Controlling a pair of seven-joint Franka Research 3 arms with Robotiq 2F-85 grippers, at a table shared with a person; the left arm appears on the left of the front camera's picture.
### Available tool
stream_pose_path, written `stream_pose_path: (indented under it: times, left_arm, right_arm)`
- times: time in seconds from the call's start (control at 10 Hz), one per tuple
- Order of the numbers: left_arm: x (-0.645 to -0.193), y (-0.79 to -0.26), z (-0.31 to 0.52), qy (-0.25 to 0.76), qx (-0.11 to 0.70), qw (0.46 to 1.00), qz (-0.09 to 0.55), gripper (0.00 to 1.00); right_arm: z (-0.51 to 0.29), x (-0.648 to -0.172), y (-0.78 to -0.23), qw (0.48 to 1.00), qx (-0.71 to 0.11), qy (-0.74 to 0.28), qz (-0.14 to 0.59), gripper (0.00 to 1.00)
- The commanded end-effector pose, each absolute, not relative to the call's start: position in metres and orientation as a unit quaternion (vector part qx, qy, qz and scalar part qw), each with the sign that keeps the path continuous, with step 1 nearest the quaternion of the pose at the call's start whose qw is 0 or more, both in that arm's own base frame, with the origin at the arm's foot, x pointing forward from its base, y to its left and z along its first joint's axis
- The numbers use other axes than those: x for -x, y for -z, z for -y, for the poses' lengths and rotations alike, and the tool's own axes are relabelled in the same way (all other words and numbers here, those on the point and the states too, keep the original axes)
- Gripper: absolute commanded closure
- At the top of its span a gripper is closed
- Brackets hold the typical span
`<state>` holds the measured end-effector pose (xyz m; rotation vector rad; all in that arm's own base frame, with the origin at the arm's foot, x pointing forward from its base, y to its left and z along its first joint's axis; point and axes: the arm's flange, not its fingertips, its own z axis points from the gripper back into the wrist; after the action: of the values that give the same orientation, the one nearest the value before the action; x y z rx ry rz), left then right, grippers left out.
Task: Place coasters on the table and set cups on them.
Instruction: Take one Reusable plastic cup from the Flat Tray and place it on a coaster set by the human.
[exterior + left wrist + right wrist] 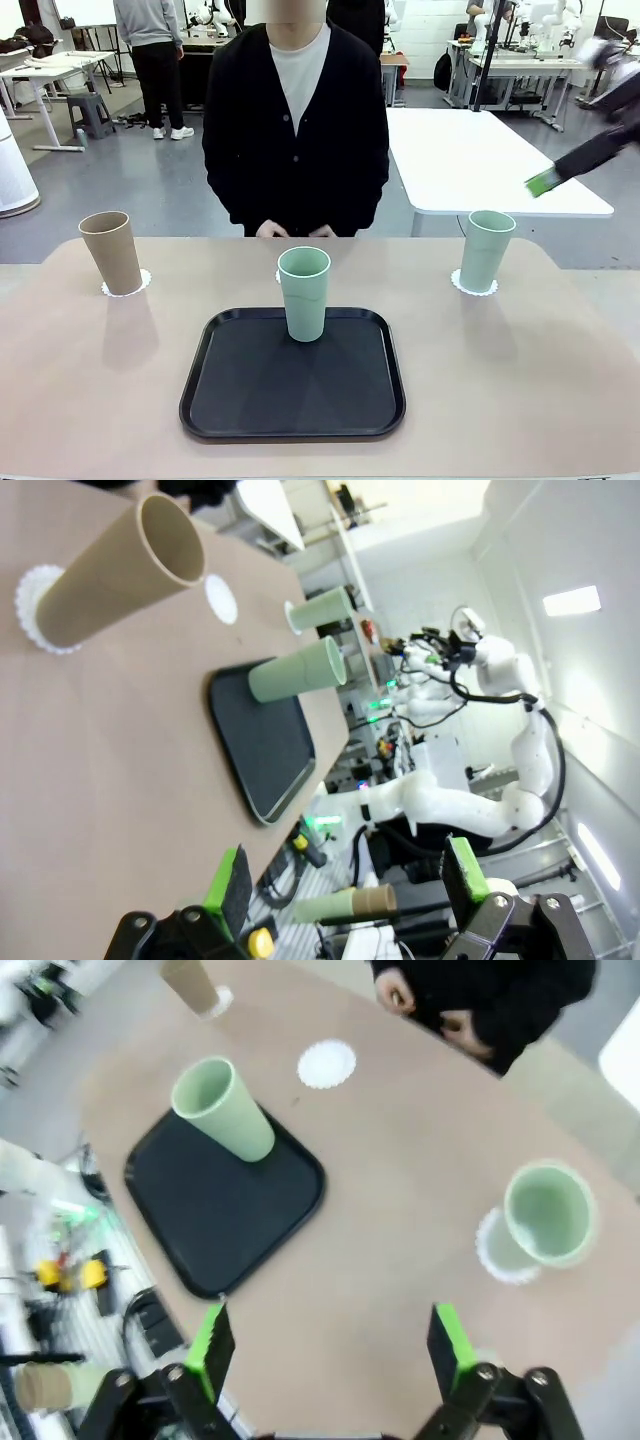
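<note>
On the beige table (80, 400), the tan-brown cup (111, 252) stands on a white coaster (125, 285) at the left. One mint cup (486, 250) stands on a coaster (473, 286) at the right. The other mint cup (304, 292) stands on the black tray (292, 375). A bare coaster (327, 1064) lies just beyond the tray, in front of the person. My right gripper (545, 182) hovers high at the right, open and holding nothing, above the right-hand mint cup (545, 1215). My left gripper (350, 880) is open, with nothing in it, away from the tan cup (115, 570).
The person stands at the far edge with both hands (295, 230) resting near the table rim. A white table (480, 160) stands behind at the right. Bare tabletop lies on both sides of the tray.
</note>
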<state>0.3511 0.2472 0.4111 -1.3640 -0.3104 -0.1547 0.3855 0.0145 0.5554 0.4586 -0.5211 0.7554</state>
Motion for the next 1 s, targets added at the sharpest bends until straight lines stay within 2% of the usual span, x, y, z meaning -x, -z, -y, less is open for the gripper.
stream_pose_path:
  times: [0.0, 0.2, 0.5, 0.7, 0.9]
  left_arm:
    - [-0.350, -0.413, -0.248, 0.071, 0.626, 0.763, 0.147, 0.00]
    - [-0.350, -0.413, -0.248, 0.071, 0.626, 0.763, 0.147, 0.00]
    - [-0.350, -0.413, -0.248, 0.071, 0.626, 0.763, 0.147, 0.00]
    - [-0.350, -0.413, -0.248, 0.071, 0.626, 0.763, 0.147, 0.00]
    - [-0.350, -0.413, -0.248, 0.071, 0.626, 0.763, 0.147, 0.00]
  right_arm:
    - [-0.062, -0.401, -0.517, 0.860, -0.195, -0.387, 0.269, 0.00]
    - [-0.092, -0.412, -0.484, 0.851, -0.185, -0.442, 0.215, 0.00]
    - [-0.095, -0.419, -0.465, 0.838, -0.197, -0.485, 0.152, 0.00]
    - [-0.092, -0.428, -0.456, 0.838, -0.208, -0.484, 0.142, 0.00]
    - [-0.100, -0.413, -0.452, 0.846, -0.199, -0.470, 0.154, 0.00]
